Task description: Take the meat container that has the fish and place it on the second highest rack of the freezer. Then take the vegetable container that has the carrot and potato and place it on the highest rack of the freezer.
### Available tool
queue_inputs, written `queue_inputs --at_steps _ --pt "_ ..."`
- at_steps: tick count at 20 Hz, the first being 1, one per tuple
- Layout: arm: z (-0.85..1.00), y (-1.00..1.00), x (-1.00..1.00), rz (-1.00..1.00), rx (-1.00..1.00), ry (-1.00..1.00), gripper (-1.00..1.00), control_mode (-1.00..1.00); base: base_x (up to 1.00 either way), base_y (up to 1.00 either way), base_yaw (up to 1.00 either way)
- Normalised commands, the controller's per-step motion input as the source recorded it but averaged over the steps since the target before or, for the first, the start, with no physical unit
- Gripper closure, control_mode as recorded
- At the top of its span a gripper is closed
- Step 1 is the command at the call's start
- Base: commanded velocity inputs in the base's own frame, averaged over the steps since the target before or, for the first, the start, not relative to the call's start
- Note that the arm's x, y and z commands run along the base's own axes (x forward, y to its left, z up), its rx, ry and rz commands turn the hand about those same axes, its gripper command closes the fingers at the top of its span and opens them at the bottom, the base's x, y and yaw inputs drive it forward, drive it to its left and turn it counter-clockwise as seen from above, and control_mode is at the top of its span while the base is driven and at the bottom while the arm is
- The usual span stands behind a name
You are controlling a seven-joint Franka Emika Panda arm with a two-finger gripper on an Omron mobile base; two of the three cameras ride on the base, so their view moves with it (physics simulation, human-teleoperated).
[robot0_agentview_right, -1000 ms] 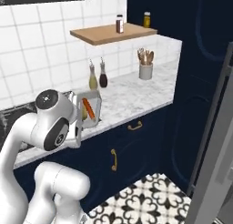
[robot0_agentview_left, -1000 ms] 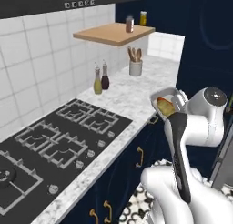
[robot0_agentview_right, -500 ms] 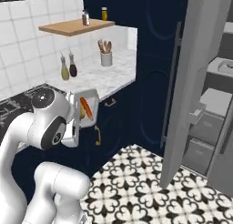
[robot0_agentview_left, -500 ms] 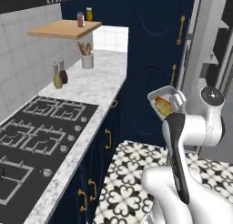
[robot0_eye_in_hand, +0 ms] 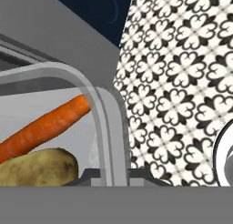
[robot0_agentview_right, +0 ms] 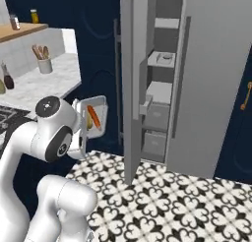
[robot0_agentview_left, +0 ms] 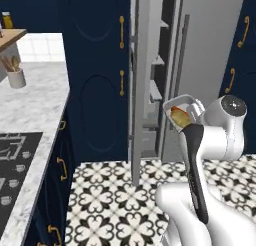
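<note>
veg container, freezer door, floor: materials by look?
The vegetable container: translucent grey plastic, probably; smooth rim, with the carrot showing through its wall. It is rendered, so unsure.
The freezer door: brushed or satin metal by look, flat silver-grey with no glare.
The floor: patterned tile, black-and-white repeating motif, matte.

The fingertips are in view, one on each side of the vegetable container's rim.

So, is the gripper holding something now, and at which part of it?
Yes: the gripper is shut on the vegetable container, gripping its rim near a rounded corner, with the carrot and potato inside.
</note>
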Motion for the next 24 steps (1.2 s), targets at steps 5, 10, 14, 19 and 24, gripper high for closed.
queue_inputs --at_steps 5,10,14,19,24 --pt "0.0 0.0 0.0 0.0 0.0 0.0 1.0 1.0 0.23 -0.35 -0.35" --pt "0.0 0.0 0.0 0.0 0.0 0.0 1.0 1.0 0.98 -0.46 0.0" --pt "0.0 0.0 0.0 0.0 0.0 0.0 1.0 1.0 1.0 -0.66 0.14" --pt "0.0 0.0 0.0 0.0 0.0 0.0 1.0 1.0 0.87 -0.43 0.25" --pt "0.0 0.0 0.0 0.0 0.0 0.0 1.0 1.0 0.29 -0.62 0.3"
